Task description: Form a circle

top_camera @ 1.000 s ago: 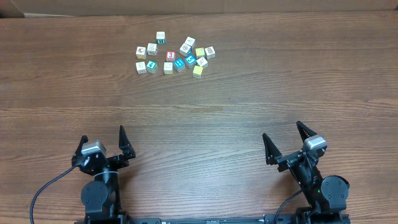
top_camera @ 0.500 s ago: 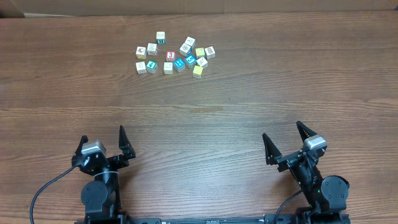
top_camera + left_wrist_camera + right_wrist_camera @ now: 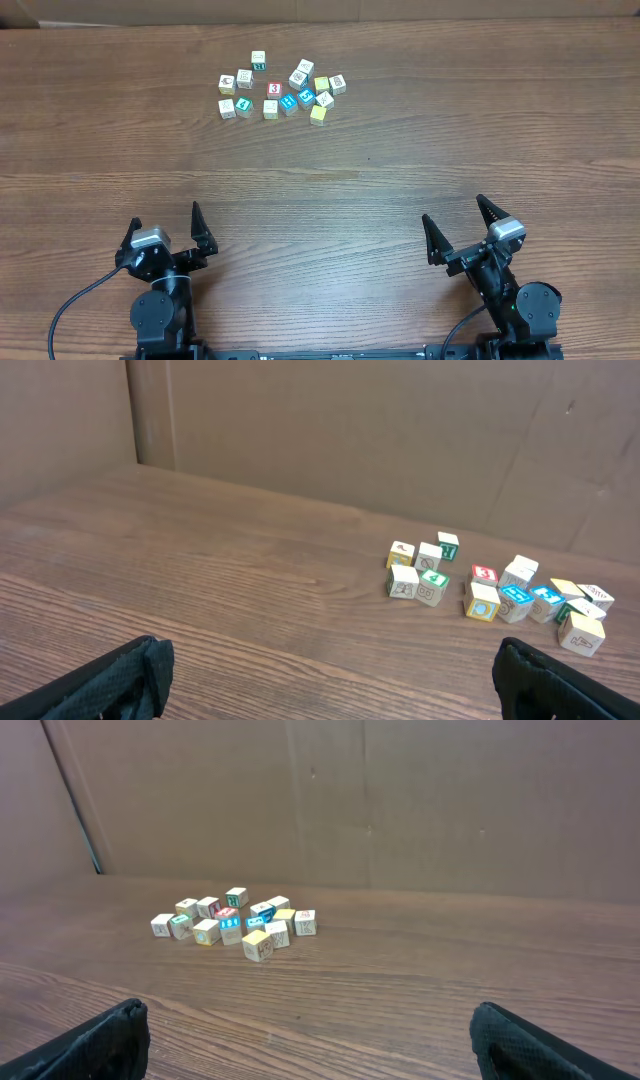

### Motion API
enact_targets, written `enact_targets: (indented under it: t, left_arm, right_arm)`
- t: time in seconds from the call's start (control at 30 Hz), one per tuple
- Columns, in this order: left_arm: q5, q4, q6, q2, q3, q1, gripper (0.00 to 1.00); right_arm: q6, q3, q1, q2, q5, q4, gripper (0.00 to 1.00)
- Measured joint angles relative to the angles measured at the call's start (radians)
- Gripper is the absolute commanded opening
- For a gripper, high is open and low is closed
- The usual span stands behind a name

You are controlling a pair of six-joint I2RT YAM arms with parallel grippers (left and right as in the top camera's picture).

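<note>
Wood-grain tabletop (image 3: 400, 150), brown, with seams running across it. Left gripper (image 3: 165, 218) and right gripper (image 3: 454, 210) sit low at the near edge, black fingers splayed wide, nothing between them, tips aimed at the far side. Tight knot of cubes (image 3: 322, 86) lies far centre, well apart from both arms. It is white, teal-marked and yellow, faces touching, perhaps eight pieces in a rough cluster. Red "3" cube (image 3: 274, 90) sits just left of it. Loose scatter of cubes (image 3: 236, 94) lies further left.
</note>
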Motion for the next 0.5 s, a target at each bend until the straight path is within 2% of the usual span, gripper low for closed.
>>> enact_targets:
  t: [0.5]
  left_arm:
    - [0.000,0.000,0.000,0.000,0.000,0.000,0.99]
  right_arm:
    - [0.000,0.000,0.000,0.000,0.000,0.000,1.00]
